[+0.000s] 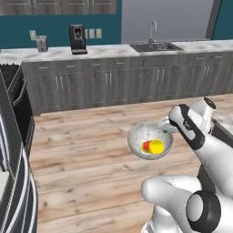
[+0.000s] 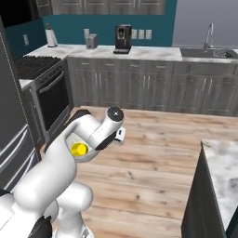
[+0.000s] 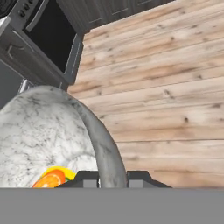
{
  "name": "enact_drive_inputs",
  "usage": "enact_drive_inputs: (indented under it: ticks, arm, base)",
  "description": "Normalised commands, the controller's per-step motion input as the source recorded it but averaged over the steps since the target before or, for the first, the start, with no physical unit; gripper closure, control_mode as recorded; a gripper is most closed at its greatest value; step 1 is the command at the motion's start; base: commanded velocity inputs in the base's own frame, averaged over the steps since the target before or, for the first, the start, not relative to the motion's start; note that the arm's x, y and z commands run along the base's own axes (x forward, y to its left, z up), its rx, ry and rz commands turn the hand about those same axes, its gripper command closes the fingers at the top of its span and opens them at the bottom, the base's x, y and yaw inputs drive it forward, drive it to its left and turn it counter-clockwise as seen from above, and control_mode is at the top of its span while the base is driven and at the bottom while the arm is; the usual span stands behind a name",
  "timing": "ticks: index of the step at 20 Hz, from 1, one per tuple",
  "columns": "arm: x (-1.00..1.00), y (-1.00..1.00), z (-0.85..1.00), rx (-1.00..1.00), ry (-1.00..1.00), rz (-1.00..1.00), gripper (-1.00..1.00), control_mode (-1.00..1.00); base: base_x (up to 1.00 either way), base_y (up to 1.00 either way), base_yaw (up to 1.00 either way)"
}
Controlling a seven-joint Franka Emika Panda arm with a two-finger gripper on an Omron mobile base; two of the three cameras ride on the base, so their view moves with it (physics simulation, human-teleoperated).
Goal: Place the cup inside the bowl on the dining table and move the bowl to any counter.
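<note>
The white arm rises from its base and folds forward at the elbow, the wrist turned so the gripper (image 1: 166, 124) meets the bowl (image 1: 149, 140) at its rim on the side nearest the arm. The bowl hangs in mid-air over the wooden floor (image 1: 82, 150), touching nothing else. It is tipped rather than level, its open mouth leaning toward the left base camera so the speckled inside shows.

From the hand view, the two dark fingertips (image 3: 87, 178) sit on either side of the bowl's rim (image 3: 101, 144), one inside the wall and one outside, closed down onto it. The rim curves up and away between them.

The yellow cup (image 1: 154, 146) lies on its side at the bottom of the bowl, its long axis running roughly left to right in the left base view, the red part toward the left. In the right base view a patch of the cup's yellow (image 2: 78, 149) peeks out behind the forearm.

Beyond, the counter (image 1: 86, 53) with its dark cabinets runs along the far wall, carrying a coffee machine (image 1: 78, 39) and a sink (image 1: 154, 46). A corner of the dining table (image 2: 223, 169) shows at the right, well apart from the bowl.
</note>
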Motion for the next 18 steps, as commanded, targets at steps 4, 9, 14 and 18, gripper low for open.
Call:
enact_drive_inputs:
  ticks: [4,9,14,18]
  arm:
    - [0.0,0.0,0.0,0.0,0.0,0.0,1.0,1.0]
    - [0.0,0.0,0.0,0.0,0.0,0.0,1.0,1.0]
    - [0.0,0.0,0.0,0.0,0.0,0.0,1.0,1.0]
    - [0.0,0.0,0.0,0.0,0.0,0.0,1.0,1.0]
  base:
    - [0.84,0.0,0.0]
    - [0.93,0.01,0.0]
    - [0.93,0.0,0.0]
    - [0.54,0.0,0.0]
